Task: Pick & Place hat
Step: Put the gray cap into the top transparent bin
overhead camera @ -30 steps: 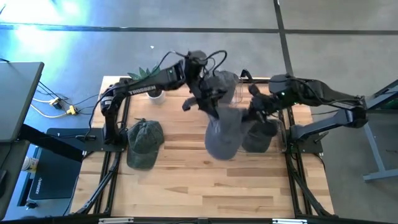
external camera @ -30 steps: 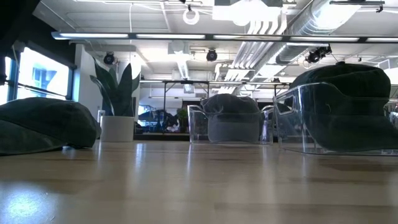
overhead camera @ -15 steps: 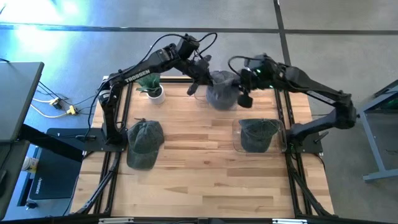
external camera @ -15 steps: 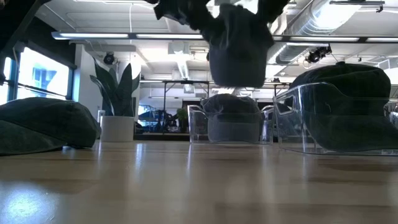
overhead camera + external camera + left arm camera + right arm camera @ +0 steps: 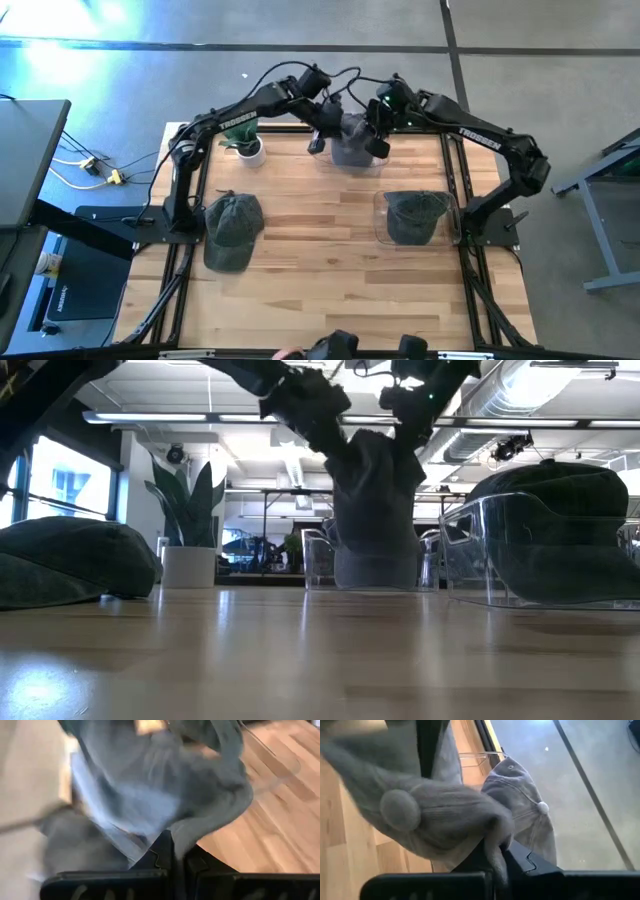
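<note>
At the far edge of the table, both arms hold one grey hat [image 5: 350, 143] between them. The left gripper [image 5: 322, 140] pinches one side of it and the right gripper [image 5: 378, 142] pinches the other side. Both sets of fingers are closed tight on the cloth, as the wrist views show.

A second ago the grey hat was hanging over the middle of the table, and it looked big because it was up high. Half a second ago it was nearer the back. Now it has come down. From the low view, the hat [image 5: 375, 510] hangs straight down into the far clear bin [image 5: 322, 565], right on top of a cap [image 5: 520, 795] that already sits there. I cannot tell if it rests on that cap yet or only hangs just above it.

So I think the carrying part is almost done. What is left is to let go and lift the arms away.

Another clear bin [image 5: 382, 215] on the right side has a dark green cap [image 5: 415, 215] in it. One more green cap [image 5: 228, 228] lies on the bare wood on the left, so it may be next. A small plant pot [image 5: 250, 152] stands near the left arm.
</note>
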`<action>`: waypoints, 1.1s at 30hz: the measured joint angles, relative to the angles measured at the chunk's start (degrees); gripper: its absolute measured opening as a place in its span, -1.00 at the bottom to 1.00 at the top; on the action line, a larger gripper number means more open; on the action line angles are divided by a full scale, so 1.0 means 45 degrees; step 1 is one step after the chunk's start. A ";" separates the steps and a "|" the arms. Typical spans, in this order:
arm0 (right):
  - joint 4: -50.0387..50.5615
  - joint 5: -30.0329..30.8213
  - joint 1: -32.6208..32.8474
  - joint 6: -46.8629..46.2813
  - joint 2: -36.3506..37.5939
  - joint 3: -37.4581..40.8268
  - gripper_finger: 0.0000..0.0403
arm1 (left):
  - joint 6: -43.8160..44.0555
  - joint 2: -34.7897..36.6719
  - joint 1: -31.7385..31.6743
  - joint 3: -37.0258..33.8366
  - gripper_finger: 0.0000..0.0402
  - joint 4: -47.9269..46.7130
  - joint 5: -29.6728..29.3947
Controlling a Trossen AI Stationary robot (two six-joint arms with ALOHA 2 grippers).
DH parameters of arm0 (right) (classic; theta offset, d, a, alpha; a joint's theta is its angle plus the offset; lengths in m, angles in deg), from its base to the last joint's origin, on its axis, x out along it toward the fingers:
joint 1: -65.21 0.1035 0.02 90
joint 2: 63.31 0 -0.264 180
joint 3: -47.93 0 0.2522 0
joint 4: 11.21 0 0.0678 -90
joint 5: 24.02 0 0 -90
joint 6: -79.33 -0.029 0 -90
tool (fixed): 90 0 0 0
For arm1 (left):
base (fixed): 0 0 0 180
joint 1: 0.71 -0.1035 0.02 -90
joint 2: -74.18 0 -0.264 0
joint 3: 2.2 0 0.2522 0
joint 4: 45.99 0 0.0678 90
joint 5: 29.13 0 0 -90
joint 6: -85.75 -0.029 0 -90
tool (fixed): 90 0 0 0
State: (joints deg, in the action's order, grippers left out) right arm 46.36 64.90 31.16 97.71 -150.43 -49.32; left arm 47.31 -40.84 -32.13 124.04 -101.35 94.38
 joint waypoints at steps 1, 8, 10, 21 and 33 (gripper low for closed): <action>0.0004 -0.0103 -0.0005 -0.0052 -0.0023 0.0000 -0.95 | 0.0036 -0.0071 -0.0174 -0.0067 -1.00 -0.0247 0.0133; 0.0271 -0.0573 -0.0025 -0.1137 -0.0087 -0.0002 -0.97 | 0.0934 -0.0478 -0.0816 -0.0087 -0.99 -0.0763 -0.0401; 0.0271 -0.0751 -0.0035 -0.1434 -0.0087 -0.0001 -0.95 | 0.0934 -0.0501 -0.0989 -0.0095 -0.94 -0.0896 0.0054; 0.0227 -0.0767 -0.0580 -0.2729 -0.1288 -0.0005 -0.94 | 0.0938 -0.0598 -0.2125 -0.0070 -0.28 -0.0654 0.1040; 0.0524 -0.0613 -0.1894 -0.4030 -0.1996 -0.0005 -0.94 | 0.1031 -0.0598 -0.2267 -0.0070 -0.24 0.0257 -0.0506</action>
State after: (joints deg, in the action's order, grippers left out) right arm 48.72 62.14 22.64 79.57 -159.41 -49.34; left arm 51.95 -43.53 -42.33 123.72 -100.19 92.10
